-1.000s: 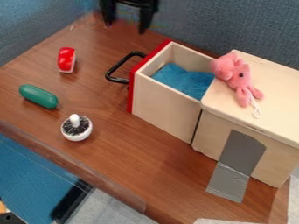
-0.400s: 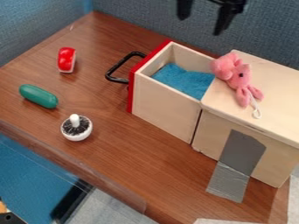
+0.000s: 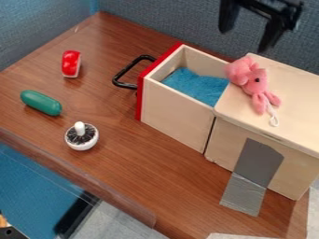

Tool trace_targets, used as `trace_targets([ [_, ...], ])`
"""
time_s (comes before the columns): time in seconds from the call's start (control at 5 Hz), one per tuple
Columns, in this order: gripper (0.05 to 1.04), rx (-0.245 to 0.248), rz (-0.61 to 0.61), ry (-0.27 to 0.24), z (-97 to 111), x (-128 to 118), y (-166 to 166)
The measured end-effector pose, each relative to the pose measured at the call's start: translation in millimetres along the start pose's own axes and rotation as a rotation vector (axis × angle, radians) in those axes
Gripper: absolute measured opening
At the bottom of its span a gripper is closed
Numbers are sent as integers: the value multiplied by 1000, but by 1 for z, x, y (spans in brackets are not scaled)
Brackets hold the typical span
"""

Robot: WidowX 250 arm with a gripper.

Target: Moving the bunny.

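Camera view, looking down at a slant over the brown wood-grain bench (image 3: 124,154): the robot's black two-finger hand (image 3: 243,41) hangs at the top, right of the middle, up by the blue-grey fabric partition (image 3: 181,23). Its two fingers stand wide apart, tips pointing down, and nothing is held between them.

Just below it in the view I see the pink plush bunny (image 3: 255,84), apart from the hand. It lies on the flat top of the pale wooden box (image 3: 289,102), at the end by the drawer, with a thin white loop of string (image 3: 273,116) trailing over the wood.

The pale wooden drawer (image 3: 174,114) is pulled out of that box, showing its red front (image 3: 141,98) and black curved handle (image 3: 122,73). A fluffy blue cloth (image 3: 193,85) lies inside. Down the side of the box runs a strip of silver-grey tape (image 3: 255,161).

Off to the left on the bench, well apart from the drawer, sit a red and white toy (image 3: 71,64), a smooth green oblong toy (image 3: 41,102) and, nearest the bench's front edge, a round white piece with a dark bristly top and white knob (image 3: 81,136)
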State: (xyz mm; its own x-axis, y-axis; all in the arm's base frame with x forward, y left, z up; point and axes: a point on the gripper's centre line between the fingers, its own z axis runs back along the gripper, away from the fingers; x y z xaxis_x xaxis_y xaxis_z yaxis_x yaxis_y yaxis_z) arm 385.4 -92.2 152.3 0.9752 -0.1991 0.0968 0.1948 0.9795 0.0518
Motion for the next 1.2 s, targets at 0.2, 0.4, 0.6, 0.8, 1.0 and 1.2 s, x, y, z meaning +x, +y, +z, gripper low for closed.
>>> trace_targets([
  [0.2, 1001, -8, -1, 69, -18, -5, -5],
  [0.4, 1001, 2, 5, 125, -31, -12, -4],
  [0.6, 952, 25, 18, 157, -37, -19, -1],
  [0.8, 677, 33, -6, 150, -40, -24, -5],
  [1.0, 410, 44, -39, 150, -41, -24, -6],
  [1.2, 299, 56, -52, 151, -40, -25, -5],
])
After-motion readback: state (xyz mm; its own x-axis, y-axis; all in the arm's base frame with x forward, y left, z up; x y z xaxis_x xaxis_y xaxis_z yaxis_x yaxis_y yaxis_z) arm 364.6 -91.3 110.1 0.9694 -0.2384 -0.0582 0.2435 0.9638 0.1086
